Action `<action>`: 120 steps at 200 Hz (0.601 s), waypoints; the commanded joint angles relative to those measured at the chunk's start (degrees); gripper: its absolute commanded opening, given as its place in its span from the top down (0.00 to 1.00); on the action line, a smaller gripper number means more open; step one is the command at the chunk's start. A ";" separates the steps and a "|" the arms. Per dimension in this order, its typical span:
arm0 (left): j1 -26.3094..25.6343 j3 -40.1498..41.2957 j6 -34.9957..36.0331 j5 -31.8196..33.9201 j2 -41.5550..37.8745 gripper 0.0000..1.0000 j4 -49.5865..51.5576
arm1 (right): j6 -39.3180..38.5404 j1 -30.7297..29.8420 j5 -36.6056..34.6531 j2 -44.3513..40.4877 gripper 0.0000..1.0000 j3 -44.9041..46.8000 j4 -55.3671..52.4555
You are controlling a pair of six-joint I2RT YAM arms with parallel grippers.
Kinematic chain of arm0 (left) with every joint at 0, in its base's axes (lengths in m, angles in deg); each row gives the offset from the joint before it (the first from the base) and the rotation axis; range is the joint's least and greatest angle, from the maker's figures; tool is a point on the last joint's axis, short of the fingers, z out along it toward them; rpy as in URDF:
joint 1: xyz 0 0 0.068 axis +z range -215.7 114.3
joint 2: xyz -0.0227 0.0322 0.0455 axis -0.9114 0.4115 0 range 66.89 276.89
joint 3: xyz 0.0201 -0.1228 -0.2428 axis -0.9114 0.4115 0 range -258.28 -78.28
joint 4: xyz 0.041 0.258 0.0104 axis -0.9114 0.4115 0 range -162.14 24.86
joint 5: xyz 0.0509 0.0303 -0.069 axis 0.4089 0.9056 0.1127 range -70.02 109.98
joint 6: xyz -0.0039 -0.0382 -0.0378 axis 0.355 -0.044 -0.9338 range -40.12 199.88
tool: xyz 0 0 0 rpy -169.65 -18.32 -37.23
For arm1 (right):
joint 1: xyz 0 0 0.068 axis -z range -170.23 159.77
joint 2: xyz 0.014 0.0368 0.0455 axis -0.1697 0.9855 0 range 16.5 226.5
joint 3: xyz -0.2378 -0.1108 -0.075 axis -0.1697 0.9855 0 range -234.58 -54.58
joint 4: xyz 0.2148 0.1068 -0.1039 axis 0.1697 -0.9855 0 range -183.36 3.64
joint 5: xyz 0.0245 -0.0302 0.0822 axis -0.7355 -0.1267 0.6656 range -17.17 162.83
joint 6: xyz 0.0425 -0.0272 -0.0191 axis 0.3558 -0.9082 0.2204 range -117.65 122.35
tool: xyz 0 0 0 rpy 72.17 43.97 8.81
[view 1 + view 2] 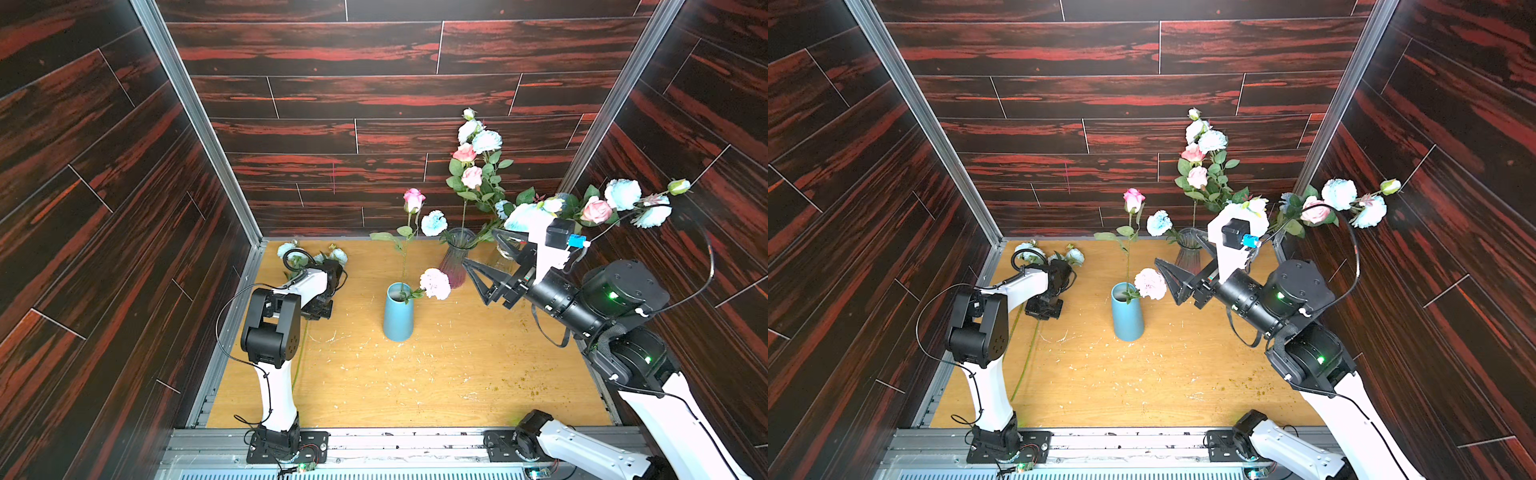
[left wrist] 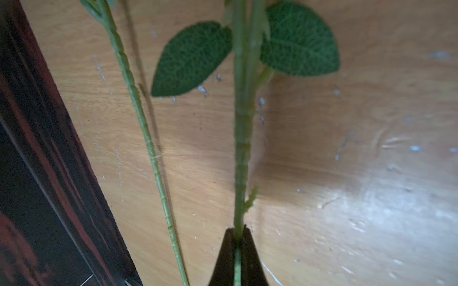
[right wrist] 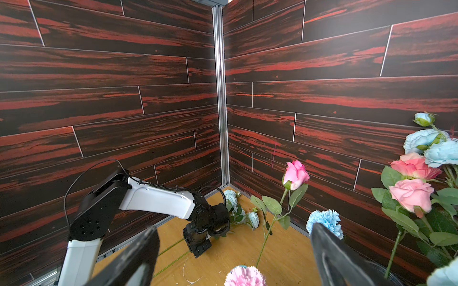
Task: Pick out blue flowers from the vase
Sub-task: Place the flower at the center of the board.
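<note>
In both top views, pale blue flowers stand among pink roses in a clear ribbed vase (image 1: 457, 257) (image 1: 1188, 253) at the back, one blue head (image 1: 434, 222) (image 3: 324, 220) leaning left. More blue heads (image 1: 622, 193) spread from a bunch at the far right. Two blue flowers (image 1: 291, 249) (image 1: 1074, 255) lie on the table in the far left corner. My left gripper (image 1: 320, 309) (image 2: 238, 235) is low there, shut on one green stem (image 2: 241, 148); another stem (image 2: 138, 111) lies beside it. My right gripper (image 1: 480, 247) (image 3: 233, 226) hangs open by the clear vase, holding nothing.
A blue ceramic vase (image 1: 398, 316) stands mid-table with a pink rose (image 1: 413, 199) and a pale pink carnation (image 1: 435, 283). Dark wood-pattern walls (image 1: 104, 208) close in three sides. The wooden table (image 1: 436, 374) is scattered with small flecks.
</note>
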 commanded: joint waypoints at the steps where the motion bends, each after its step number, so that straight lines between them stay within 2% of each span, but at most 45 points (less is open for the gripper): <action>1: 0.53 -0.27 -0.52 1.39 0.47 1.00 1.77 | 0.02 -0.10 0.12 0.16 0.03 -0.69 -0.08; 32: 0.67 -0.35 -0.53 2.25 1.24 1.00 1.68 | 0.16 -0.09 0.18 0.59 0.03 -0.86 -0.06; 92: 0.71 -0.43 -0.55 3.95 0.83 0.86 0.79 | 0.20 -0.08 0.30 1.83 0.03 -1.30 -0.06; 120: 0.69 -0.01 -0.84 4.73 -0.02 0.74 0.11 | 0.28 -0.08 0.38 2.52 0.03 -1.65 -0.17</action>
